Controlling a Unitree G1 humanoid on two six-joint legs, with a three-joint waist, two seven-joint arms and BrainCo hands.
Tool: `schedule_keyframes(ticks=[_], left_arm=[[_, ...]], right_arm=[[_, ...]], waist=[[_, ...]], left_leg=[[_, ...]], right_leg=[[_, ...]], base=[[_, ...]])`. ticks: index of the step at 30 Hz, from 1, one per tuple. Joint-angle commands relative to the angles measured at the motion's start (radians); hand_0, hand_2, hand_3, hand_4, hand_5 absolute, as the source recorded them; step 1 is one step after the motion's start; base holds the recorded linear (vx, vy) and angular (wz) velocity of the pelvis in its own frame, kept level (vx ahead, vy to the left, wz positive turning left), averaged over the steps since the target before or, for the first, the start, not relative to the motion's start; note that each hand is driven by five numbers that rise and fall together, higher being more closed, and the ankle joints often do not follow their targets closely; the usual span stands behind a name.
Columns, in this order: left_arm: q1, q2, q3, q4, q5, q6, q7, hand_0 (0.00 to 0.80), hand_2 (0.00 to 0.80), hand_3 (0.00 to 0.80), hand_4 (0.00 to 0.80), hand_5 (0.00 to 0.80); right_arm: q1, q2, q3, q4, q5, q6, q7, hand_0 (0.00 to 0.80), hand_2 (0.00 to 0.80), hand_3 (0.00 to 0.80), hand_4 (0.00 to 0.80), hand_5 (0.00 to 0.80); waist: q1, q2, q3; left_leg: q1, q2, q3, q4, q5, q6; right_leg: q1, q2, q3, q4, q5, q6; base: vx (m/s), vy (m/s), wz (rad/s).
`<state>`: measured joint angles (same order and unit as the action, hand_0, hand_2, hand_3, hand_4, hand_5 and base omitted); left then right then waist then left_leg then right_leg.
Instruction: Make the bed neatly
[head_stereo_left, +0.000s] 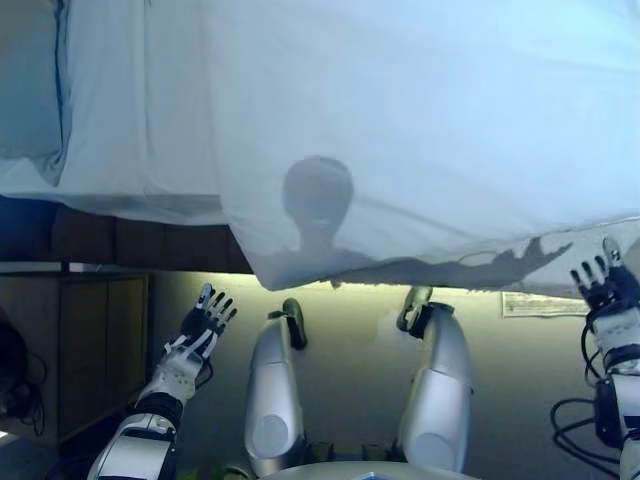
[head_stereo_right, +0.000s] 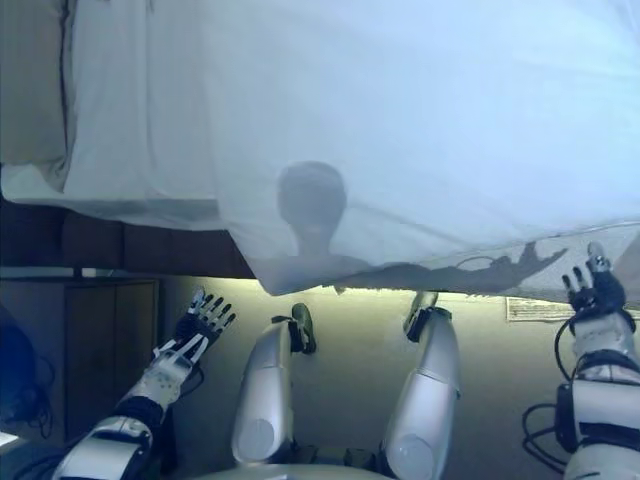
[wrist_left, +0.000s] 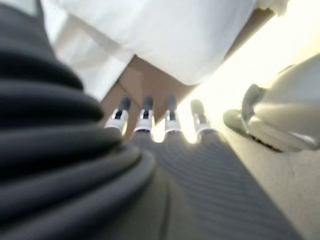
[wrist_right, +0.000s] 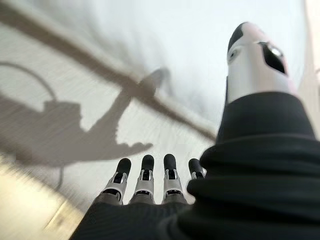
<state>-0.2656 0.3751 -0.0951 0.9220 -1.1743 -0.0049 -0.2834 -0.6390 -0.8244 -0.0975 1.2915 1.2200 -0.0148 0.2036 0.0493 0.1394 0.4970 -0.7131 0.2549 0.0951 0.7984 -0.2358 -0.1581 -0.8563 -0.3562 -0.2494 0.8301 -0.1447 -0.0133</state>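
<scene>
Both hands are open and hold nothing, the left hand (head_stereo_left: 205, 322) low over the floor (head_stereo_left: 350, 350) beside a wooden cabinet, the right hand (head_stereo_left: 605, 280) just below the hanging edge of the white duvet (head_stereo_left: 420, 130) draped across the bed (head_stereo_left: 120, 110).

You see the white duvet (head_stereo_left: 420, 130) spread smooth over most of the bed (head_stereo_left: 150, 240), its near edge hanging over the side, a lower corner draped left of centre; the white sheet (head_stereo_left: 120, 110) shows at left.
</scene>
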Motion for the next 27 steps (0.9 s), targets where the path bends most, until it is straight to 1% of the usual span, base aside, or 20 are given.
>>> schedule_keyframes(ticks=[1,4,6,11,15,18,20,21,22,27], left_arm=[[0.069,0.054,0.010,-0.024,-0.072,-0.036,-0.025,0.000,0.000,0.000,0.000,0.000],[0.102,0.056,0.024,-0.050,-0.097,-0.053,-0.041,0.000,0.000,0.000,0.000,0.000],[0.119,0.054,0.033,-0.059,-0.103,-0.058,-0.044,0.000,0.000,0.000,0.000,0.000],[0.159,0.036,0.049,-0.068,-0.136,-0.084,-0.076,0.000,0.000,0.000,0.000,0.000],[0.188,0.023,0.059,-0.049,-0.131,-0.090,-0.089,0.000,0.000,0.000,0.000,0.000],[0.205,0.018,0.073,-0.030,-0.121,-0.085,-0.102,0.000,0.000,0.000,0.000,0.000],[0.227,0.017,0.086,-0.020,-0.110,-0.079,-0.117,0.000,0.000,0.000,0.000,0.000],[0.234,0.015,0.091,-0.015,-0.100,-0.074,-0.124,0.000,0.000,0.000,0.000,0.000],[0.239,0.012,0.092,-0.012,-0.089,-0.073,-0.126,0.000,0.000,0.000,0.000,0.000],[0.262,0.000,0.080,-0.007,-0.070,-0.069,-0.155,0.000,0.000,0.000,0.000,0.000]], right_arm=[[-0.032,-0.029,0.040,-0.022,-0.009,-0.020,0.046,0.000,0.000,0.000,0.000,0.000],[-0.107,-0.070,0.068,-0.044,-0.006,0.004,0.081,0.000,0.000,0.000,0.000,0.000],[-0.137,-0.081,0.082,-0.050,-0.006,-0.001,0.092,0.000,0.000,0.000,0.000,0.000],[-0.270,-0.123,0.138,-0.060,-0.042,0.014,0.054,0.000,0.000,0.000,0.000,0.000],[-0.322,-0.122,0.159,-0.060,-0.041,0.013,0.051,0.000,0.000,0.000,0.000,0.000],[-0.338,-0.112,0.178,-0.067,-0.062,0.006,0.063,0.000,0.000,0.000,0.000,0.000],[-0.323,-0.101,0.174,-0.077,-0.083,0.000,0.068,0.000,0.000,0.000,0.000,0.000],[-0.312,-0.096,0.170,-0.078,-0.093,0.000,0.067,0.389,0.389,0.389,0.389,0.389],[-0.299,-0.093,0.165,-0.077,-0.107,-0.003,0.067,0.800,0.800,0.800,0.800,0.800],[-0.223,-0.087,0.135,-0.068,-0.156,0.011,0.104,0.800,0.800,0.800,0.800,0.800]], waist=[[0.019,-0.022,-0.004],[0.034,-0.017,0.004],[0.040,-0.014,0.007],[0.067,0.000,0.018],[0.084,0.001,0.022],[0.093,-0.002,0.022],[0.095,-0.008,0.018],[0.095,-0.011,0.014],[0.095,-0.013,0.012],[0.089,-0.026,-0.006]], left_leg=[[-0.051,0.003,-0.038,-0.032,0.028,0.022],[-0.079,0.009,-0.044,0.007,0.017,0.029],[-0.089,0.008,-0.047,0.017,0.015,0.032],[-0.116,0.004,-0.054,0.039,0.024,0.041],[-0.137,0.004,-0.068,0.069,0.027,0.041],[-0.132,0.005,-0.076,0.070,0.035,0.040],[-0.112,0.010,-0.073,0.066,0.038,0.037],[-0.098,0.012,-0.070,0.058,0.042,0.035],[-0.083,0.012,-0.068,0.047,0.047,0.034],[0.031,0.020,-0.045,-0.046,0.081,0.021]], right_leg=[[0.038,-0.080,0.114,0.085,-0.084,0.141],[0.007,-0.086,0.107,0.134,-0.109,0.127],[-0.004,-0.085,0.107,0.154,-0.119,0.121],[-0.040,-0.096,0.105,0.220,-0.152,0.098],[-0.054,-0.107,0.102,0.262,-0.173,0.088],[-0.046,-0.109,0.100,0.265,-0.173,0.085],[-0.024,-0.113,0.090,0.257,-0.168,0.087],[-0.009,-0.115,0.084,0.249,-0.165,0.088],[0.007,-0.114,0.080,0.239,-0.161,0.090],[0.120,-0.110,0.055,0.142,-0.120,0.106]], base=[[0.000,0.000,0.00],[0.000,0.000,0.00],[0.003,0.015,0.05],[-0.011,0.051,0.11],[-0.006,0.013,0.09],[0.006,0.024,0.06],[0.028,0.043,0.03],[0.043,0.048,0.02],[0.040,0.042,0.01],[0.059,0.075,-0.02]])
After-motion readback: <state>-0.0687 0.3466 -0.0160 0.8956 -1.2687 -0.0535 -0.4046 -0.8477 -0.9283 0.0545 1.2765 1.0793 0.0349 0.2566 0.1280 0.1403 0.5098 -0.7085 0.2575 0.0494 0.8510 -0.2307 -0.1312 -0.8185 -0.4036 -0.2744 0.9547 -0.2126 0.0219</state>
